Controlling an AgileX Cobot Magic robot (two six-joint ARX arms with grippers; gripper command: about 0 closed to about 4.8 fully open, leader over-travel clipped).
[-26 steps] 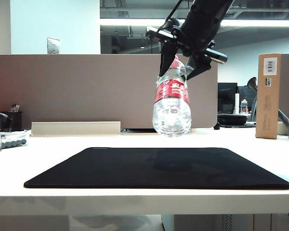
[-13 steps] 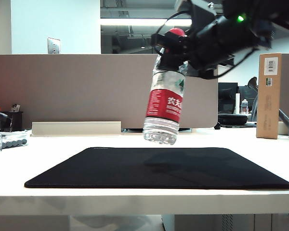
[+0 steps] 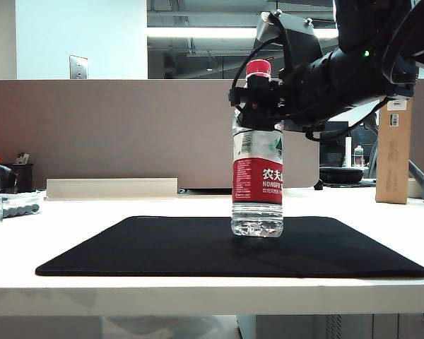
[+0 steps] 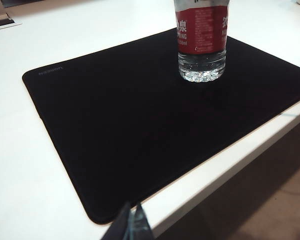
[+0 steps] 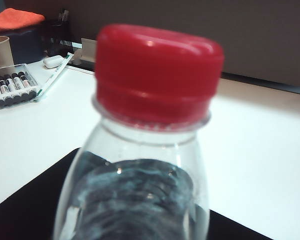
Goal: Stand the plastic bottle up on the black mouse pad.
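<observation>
A white worktop [image 3: 92, 212] is seen below the right tool [image 3: 258, 99]. A beige partition [image 3: 127, 127] is set behind the tool, and a low beige strip [image 3: 112, 188] is laid along its foot, lower and to the tool's left in the exterior view. Well off on that same side, a tray of markers [image 3: 18, 206] and a black cup [image 3: 14, 176] are placed at the worktop's edge. A tall cardboard box [image 3: 394, 141] with barcode labels is stood on the tool's other side. A small white-capped bottle [image 3: 358, 155] is seen far behind, between tool and box.
</observation>
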